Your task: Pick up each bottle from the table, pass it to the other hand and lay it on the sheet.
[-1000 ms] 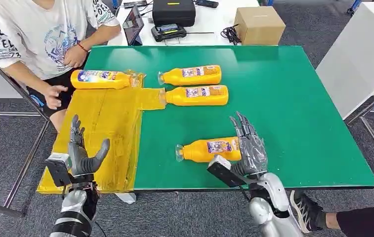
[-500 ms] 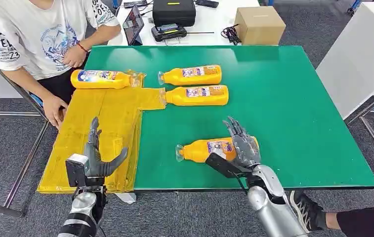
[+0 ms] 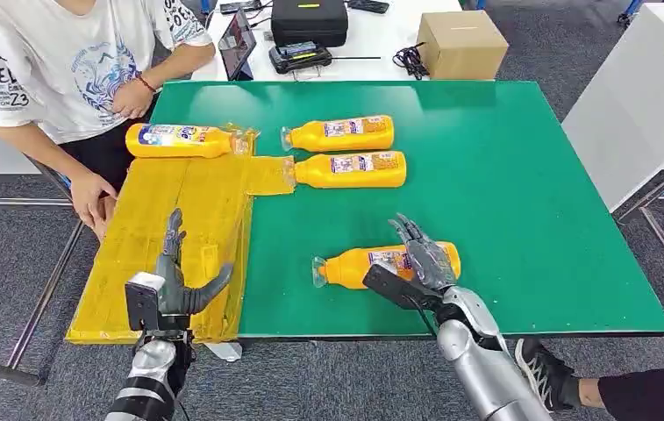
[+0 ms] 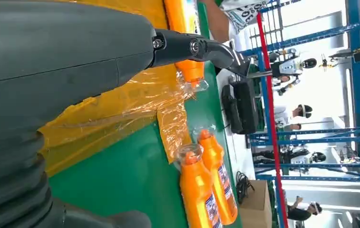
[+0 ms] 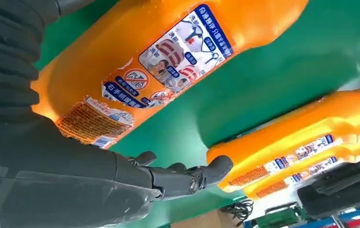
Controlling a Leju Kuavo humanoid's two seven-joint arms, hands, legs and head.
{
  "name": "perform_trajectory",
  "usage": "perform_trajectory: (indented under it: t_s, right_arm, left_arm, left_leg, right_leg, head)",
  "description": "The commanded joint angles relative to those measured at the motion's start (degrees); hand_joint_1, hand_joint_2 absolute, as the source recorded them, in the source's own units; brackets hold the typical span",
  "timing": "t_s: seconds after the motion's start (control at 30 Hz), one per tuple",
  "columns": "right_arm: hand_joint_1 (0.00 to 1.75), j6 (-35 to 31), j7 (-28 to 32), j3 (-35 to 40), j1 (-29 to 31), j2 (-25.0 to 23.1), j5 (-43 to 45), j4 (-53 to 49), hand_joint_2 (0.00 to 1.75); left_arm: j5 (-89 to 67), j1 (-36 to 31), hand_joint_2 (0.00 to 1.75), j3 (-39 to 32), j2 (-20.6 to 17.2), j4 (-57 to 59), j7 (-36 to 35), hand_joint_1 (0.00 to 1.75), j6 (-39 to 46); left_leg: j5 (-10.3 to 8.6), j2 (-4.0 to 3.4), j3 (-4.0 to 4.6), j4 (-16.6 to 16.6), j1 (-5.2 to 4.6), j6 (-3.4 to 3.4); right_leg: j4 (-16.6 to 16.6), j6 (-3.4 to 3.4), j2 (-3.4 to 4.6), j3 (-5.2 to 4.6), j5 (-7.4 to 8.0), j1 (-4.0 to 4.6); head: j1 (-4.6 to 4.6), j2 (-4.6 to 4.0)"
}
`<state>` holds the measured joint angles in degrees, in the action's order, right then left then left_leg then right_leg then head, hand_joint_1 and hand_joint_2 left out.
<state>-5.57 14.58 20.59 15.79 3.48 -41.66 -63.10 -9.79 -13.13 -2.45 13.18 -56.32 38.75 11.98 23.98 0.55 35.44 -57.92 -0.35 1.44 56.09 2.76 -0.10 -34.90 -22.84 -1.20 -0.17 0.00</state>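
1. Head view: right hand (image 3: 426, 260) lies over the label end of the nearest bottle (image 3: 365, 266), which rests on its side on the green table (image 3: 530, 175) near the front edge, cap pointing toward the yellow sheet (image 3: 179, 228). The fingers are extended across the bottle, not visibly wrapped round it. Left hand (image 3: 174, 285) hovers spread and empty over the sheet's near corner. One bottle on the sheet (image 3: 179, 140) lies at its far end; two more bottles (image 3: 346, 151) lie side by side beyond, their caps touching the sheet's flap. A person (image 3: 74, 61) sits at the far left, a hand (image 3: 91, 197) just beside the sheet.

2. Left wrist view: a dark finger (image 4: 192, 47) reaches out over the crinkled sheet, holding nothing.

3. Right wrist view: the fingers (image 5: 182, 175) are stretched out just past the bottle's label (image 5: 168, 61), apart from it, no grip closed.

4. Risk, as a judgement: the round bottle may roll or slide off the near edge if the fingers push before the thumb gets under; the slick sheet may snag the left hand.
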Motion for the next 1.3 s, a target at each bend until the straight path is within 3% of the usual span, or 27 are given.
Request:
perform_trajectory:
  t_s: [0.03,0.53,0.6,0.67,1.03,1.3]
  right_arm:
    - [0.00,0.39,0.10,1.77,2.84,0.08,0.16,4.74,1.75]
    - [0.00,7.89,-0.74,8.44,11.36,3.63,3.97,14.05,1.75]
    - [0.00,15.25,-3.13,13.98,18.36,5.50,3.02,17.33,1.75]
    - [0.00,16.38,-3.19,15.84,22.47,5.29,4.53,19.72,1.75]
    - [0.00,13.30,-4.61,19.17,21.28,5.46,5.59,18.15,1.75]
    - [0.00,18.69,-4.32,23.91,24.25,7.34,9.27,20.72,1.75]
  left_arm:
    - [0.10,-2.19,1.75,0.86,-0.41,3.73,0.22,0.00,-0.07]
    - [-0.17,-3.54,1.75,0.49,-0.64,6.71,-0.30,0.00,0.29]
    - [0.24,-4.09,1.75,0.63,-0.72,7.93,-1.04,0.00,-0.57]
    - [0.67,-4.57,1.75,0.48,-0.65,9.19,-0.83,0.00,-0.51]
    - [0.77,-4.50,1.75,0.84,-0.50,9.32,-0.98,0.00,-0.58]
    - [0.76,-5.35,1.75,1.44,-0.65,10.68,-1.60,0.00,-1.66]
  left_leg:
    - [0.11,-0.08,-0.27,-0.01,0.09,-0.11]
    - [0.14,-0.11,-0.36,-0.02,0.10,-0.10]
    - [0.14,-0.08,-0.32,-0.05,0.08,-0.09]
    - [0.14,-0.31,-0.24,-0.12,0.04,-0.07]
    - [0.01,-0.05,-0.25,-0.03,0.06,0.03]
    - [0.02,-0.09,-0.24,-0.09,0.06,0.01]
  right_leg:
    - [-0.04,-0.14,0.04,0.28,-0.07,0.10]
    - [-0.04,-0.15,0.06,0.37,-0.10,0.11]
    - [-0.01,-0.14,0.03,0.33,-0.11,0.10]
    - [0.06,-0.11,0.26,0.18,-0.04,0.06]
    - [-0.02,-0.02,0.03,0.27,-0.01,0.08]
    - [0.02,-0.04,0.05,0.26,0.01,0.08]
  head:
    - [0.00,0.00]
    - [0.00,0.00]
    - [0.00,0.00]
    - [0.00,0.00]
    - [0.00,0.00]
    - [0.00,0.00]
